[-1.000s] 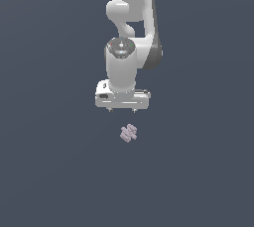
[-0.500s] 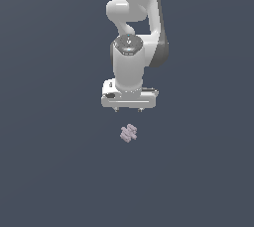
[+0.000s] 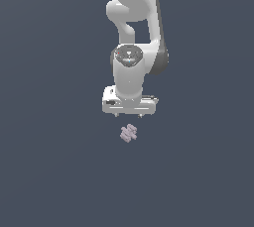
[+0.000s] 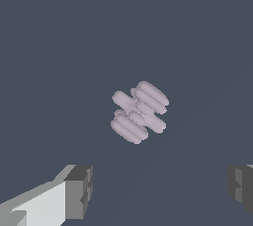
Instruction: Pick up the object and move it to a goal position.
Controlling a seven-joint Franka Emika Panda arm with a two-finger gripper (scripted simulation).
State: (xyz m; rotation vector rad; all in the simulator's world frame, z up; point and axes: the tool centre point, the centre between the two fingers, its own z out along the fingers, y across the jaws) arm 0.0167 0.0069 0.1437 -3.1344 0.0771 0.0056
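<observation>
The object (image 3: 128, 133) is a small pale pinkish-lilac knobbly piece with ridged bumps, lying on the dark grey floor. In the wrist view it (image 4: 139, 112) sits between and beyond the two fingertips. My white gripper (image 3: 128, 115) hangs just above it in the exterior view, pointing down. The jaws stand wide apart and hold nothing. One grey finger pad (image 4: 79, 192) shows at one side of the wrist view, the other at the opposite edge.
The floor (image 3: 54, 171) is a plain dark grey surface all round. The white arm (image 3: 134, 18) rises behind the gripper toward the top of the exterior view.
The gripper has come down and shifted toward the exterior view's right, and now hangs right over the object. The object has not moved.
</observation>
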